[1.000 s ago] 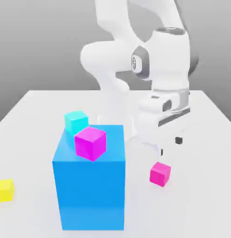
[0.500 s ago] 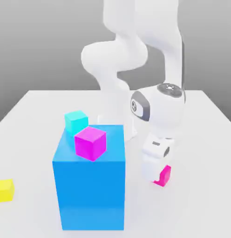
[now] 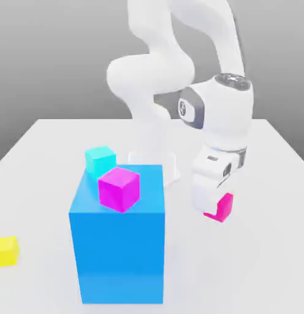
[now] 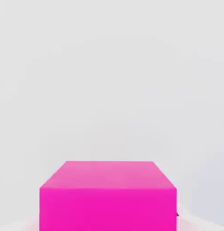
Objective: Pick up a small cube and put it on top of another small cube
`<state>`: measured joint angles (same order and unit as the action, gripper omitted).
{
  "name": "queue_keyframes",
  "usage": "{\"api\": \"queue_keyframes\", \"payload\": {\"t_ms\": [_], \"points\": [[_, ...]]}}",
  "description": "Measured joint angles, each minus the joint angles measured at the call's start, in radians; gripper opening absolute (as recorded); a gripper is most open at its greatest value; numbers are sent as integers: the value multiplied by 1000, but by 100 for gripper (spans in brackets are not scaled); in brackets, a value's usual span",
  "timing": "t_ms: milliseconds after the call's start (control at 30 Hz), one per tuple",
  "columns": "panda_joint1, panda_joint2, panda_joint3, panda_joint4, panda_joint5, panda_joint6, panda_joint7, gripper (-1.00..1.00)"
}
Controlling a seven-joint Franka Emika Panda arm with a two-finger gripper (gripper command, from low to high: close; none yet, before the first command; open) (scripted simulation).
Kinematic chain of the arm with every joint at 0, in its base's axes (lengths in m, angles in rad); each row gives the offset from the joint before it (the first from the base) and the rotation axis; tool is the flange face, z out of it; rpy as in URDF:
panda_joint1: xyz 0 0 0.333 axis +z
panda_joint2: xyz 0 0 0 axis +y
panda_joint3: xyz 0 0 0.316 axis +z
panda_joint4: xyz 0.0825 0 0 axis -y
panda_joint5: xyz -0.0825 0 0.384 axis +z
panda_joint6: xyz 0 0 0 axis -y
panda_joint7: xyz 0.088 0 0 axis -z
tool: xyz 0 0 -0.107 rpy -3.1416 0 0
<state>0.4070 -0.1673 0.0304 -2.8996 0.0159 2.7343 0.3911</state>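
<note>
Hot-pink cube (image 3: 225,207) gripped in the jaws (image 3: 218,211)
Left of it, cyan (image 3: 100,161) and magenta cubes (image 3: 119,189) top the blue block (image 3: 119,245).

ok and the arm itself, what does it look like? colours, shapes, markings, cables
White and glossy, with rounded, tube-like links and bulging joints. Dark grey caps ring the wrist joint, one with a small round emblem. A thin dark line, possibly a cable, runs along the upper link. The white hand is blocky with rounded edges and small dark marks.

The claw (image 3: 214,211) partly hides the hot-pink cube (image 3: 223,208); the exterior view's left edge crops the yellow cube (image 3: 5,251) (slightly).
</note>
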Motion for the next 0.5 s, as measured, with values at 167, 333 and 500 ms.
{"api": "queue_keyframes", "payload": {"t_ms": [167, 333, 500], "points": [[-96, -104, -18, 89, -14, -195, 171, -100], [-208, -210, -40, 175, -32, -389, 356, -100], [-376, -324, -84, 246, -52, -572, 550, -100]]}}
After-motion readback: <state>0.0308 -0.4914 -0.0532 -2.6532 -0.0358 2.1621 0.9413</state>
